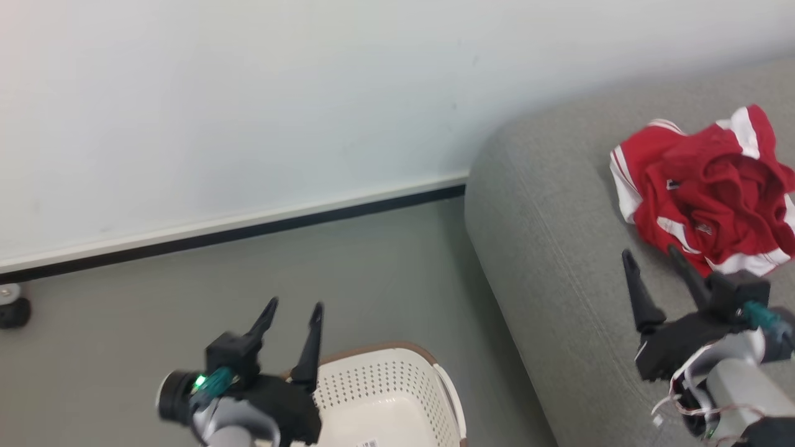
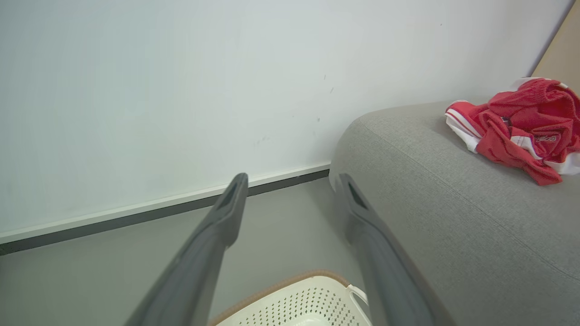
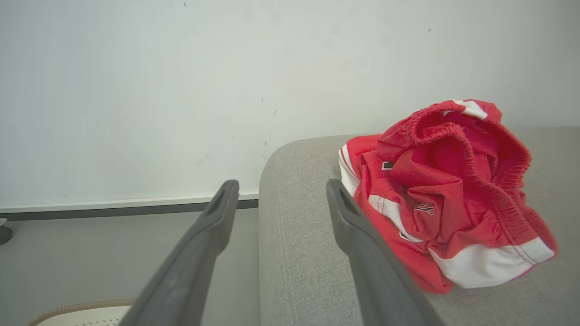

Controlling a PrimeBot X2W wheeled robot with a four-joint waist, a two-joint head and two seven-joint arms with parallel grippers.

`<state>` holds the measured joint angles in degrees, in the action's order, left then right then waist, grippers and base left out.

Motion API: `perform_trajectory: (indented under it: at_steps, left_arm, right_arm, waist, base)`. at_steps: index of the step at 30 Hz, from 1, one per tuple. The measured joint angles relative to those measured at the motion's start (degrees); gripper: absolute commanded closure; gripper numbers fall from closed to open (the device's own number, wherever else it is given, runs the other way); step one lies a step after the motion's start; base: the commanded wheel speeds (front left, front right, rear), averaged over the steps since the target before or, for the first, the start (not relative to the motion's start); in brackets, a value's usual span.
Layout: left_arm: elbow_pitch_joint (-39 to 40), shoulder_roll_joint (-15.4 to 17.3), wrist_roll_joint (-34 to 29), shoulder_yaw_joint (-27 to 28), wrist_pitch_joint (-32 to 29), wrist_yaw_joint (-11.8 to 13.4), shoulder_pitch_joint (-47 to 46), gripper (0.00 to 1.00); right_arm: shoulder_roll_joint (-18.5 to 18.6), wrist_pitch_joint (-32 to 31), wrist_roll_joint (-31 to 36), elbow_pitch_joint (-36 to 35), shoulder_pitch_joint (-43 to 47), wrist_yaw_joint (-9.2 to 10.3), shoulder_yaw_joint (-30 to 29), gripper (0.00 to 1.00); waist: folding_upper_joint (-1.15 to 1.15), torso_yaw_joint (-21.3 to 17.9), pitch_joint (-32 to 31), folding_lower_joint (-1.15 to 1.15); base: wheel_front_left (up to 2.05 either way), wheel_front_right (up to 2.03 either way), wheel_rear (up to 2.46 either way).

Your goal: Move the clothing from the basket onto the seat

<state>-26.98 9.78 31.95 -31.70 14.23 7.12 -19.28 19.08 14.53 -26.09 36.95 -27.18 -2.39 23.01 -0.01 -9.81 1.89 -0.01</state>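
One crumpled heap of red clothing [image 1: 708, 192] sits on grey sofa [image 1: 546, 261], upper right of frame; likely soft, light, limp; pinch a raised fold; left gripper [image 1: 295, 304] and right gripper [image 1: 649, 251] jaws wide apart, empty.

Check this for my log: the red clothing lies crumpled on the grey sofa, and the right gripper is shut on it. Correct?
No. The right gripper is open, with nothing between its fingers; the right wrist view shows it. The clothing does lie crumpled on the sofa.
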Motion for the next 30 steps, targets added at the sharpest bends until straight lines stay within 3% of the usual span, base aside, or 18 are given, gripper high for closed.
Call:
perform_trajectory:
  at_steps: [6,15,30]
  left_arm:
    - [0.89,2.20,-0.33,5.95,0.04,0.00,6.98,0.00]
    - [5.03,2.47,-2.02,12.35,0.05,0.00,13.32,0.00]
    - [13.88,-0.07,-6.92,17.09,0.07,0.00,20.22,0.00]
  right_arm:
    - [-1.57,0.00,0.86,-6.04,6.11,2.26,-0.02,0.00]
    - [-1.33,0.00,1.47,-13.77,15.02,5.76,-1.21,0.00]
    - [-1.47,0.01,3.11,-27.44,24.88,8.00,-3.76,0.00]
  waist:
    - [0.00,2.56,-3.20,0.00]
    - [0.00,4.69,-5.12,0.01]
    - [0.01,8.26,-5.40,0.01]
  base:
    - [0.00,0.00,0.00]
    - [0.00,0.00,0.00]
    - [0.00,0.00,0.00]
